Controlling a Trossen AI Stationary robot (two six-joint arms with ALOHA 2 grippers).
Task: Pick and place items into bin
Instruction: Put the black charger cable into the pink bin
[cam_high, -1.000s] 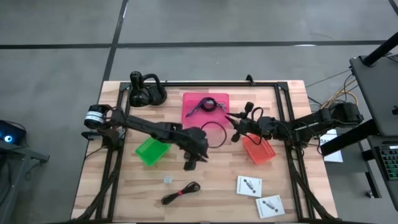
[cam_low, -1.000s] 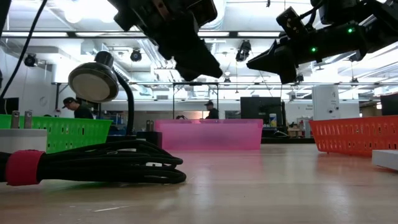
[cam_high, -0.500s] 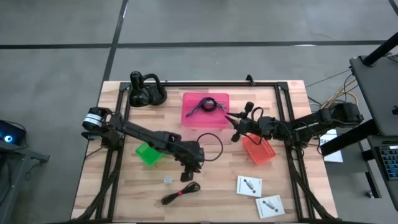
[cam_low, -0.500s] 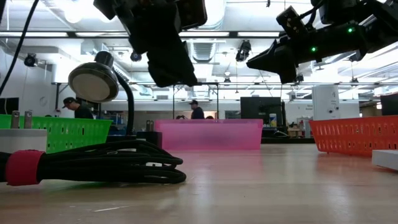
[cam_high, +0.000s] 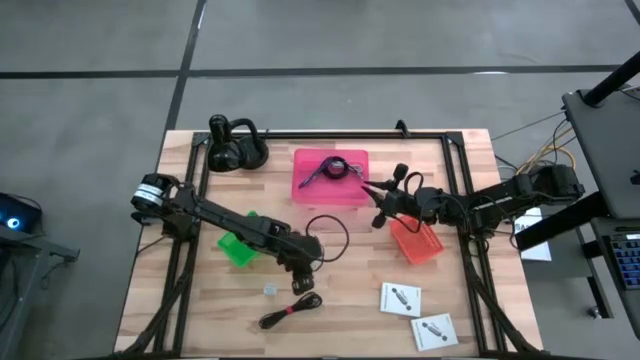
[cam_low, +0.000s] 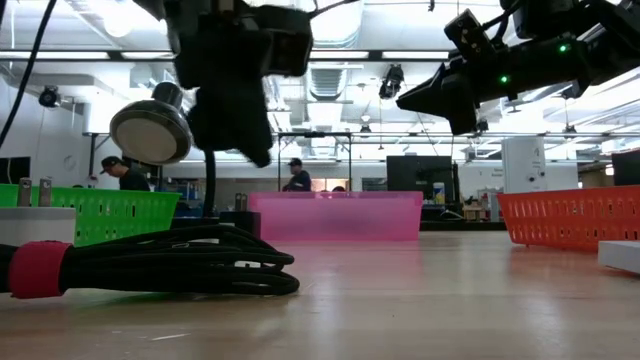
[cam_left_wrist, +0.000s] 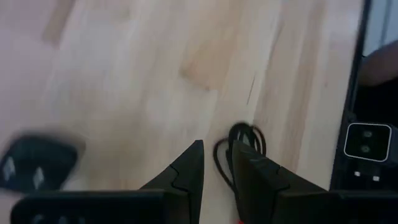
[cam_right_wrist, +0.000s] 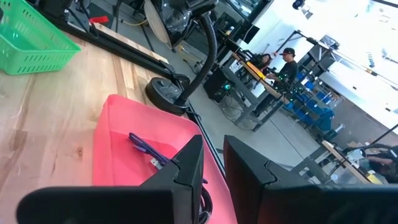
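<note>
My left gripper (cam_high: 303, 283) hangs over the table's front middle, jaws nearly together with a slim gap, holding nothing I can see. The black cable (cam_high: 290, 311) lies just beyond the fingertips toward the front edge, its long axis slanting across the table; the left arm is plainly the nearer one. A tiny clear piece (cam_high: 269, 290) sits just beside it. Right gripper (cam_high: 378, 207) waits aloft between the pink bin (cam_high: 330, 176) and orange bin (cam_high: 415, 241), closed, empty. The pink bin holds the purple cable (cam_high: 328, 168). The green bin (cam_high: 238, 247) is partly hidden by my arm; contents unclear. Two white packets (cam_high: 400, 298) lie front right.
</note>
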